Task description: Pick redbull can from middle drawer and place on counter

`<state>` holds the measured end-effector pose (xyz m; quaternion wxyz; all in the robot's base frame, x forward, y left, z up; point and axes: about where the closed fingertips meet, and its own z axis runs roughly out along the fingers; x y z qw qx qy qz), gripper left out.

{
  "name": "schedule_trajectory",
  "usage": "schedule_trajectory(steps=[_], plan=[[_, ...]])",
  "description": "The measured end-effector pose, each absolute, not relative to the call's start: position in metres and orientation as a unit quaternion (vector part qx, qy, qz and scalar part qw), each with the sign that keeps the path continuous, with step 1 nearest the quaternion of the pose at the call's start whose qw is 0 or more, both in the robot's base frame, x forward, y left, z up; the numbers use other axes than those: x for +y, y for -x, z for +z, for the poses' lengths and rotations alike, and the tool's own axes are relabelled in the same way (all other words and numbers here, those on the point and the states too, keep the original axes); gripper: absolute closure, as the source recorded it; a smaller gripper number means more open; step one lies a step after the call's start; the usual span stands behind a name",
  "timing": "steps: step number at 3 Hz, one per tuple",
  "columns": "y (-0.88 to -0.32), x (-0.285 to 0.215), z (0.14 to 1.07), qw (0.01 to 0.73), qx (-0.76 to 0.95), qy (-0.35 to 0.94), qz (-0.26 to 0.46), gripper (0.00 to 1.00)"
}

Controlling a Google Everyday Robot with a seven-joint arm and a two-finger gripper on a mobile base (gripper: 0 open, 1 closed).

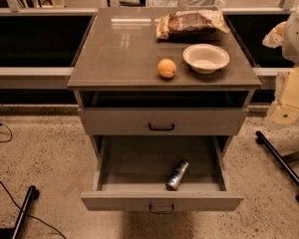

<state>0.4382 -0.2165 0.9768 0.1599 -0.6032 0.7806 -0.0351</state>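
Observation:
The redbull can (pixel 177 175) lies on its side, slanted, in the front right part of the open middle drawer (pixel 134 163), which is pulled far out. The drawer's grey front has a small loop handle (pixel 161 208). The counter (pixel 119 49) is the glossy grey-brown top of the cabinet above. My arm is at the right edge of the view, beside the counter. My gripper (pixel 275 35) is level with the counter's right side, well above and to the right of the can, and nothing shows in it.
On the counter are an orange (pixel 166 68), a white bowl (pixel 206 58) and a snack bag (pixel 192 23) at the back right. A closed drawer front with a black handle (pixel 161 127) sits above the open drawer. Black stand legs (pixel 281 163) and cables (pixel 20 213) lie on the floor.

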Motion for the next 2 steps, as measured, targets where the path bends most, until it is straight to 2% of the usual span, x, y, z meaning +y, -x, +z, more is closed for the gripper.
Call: schedule_trajectory(steps=[1, 2], plan=[[-0.438, -0.216, 0.977, 0.160, 0.781, 0.603, -0.035, 0.00], [-0.441, -0.204, 0.924, 0.127, 0.764, 0.633, 0.015, 0.00]])
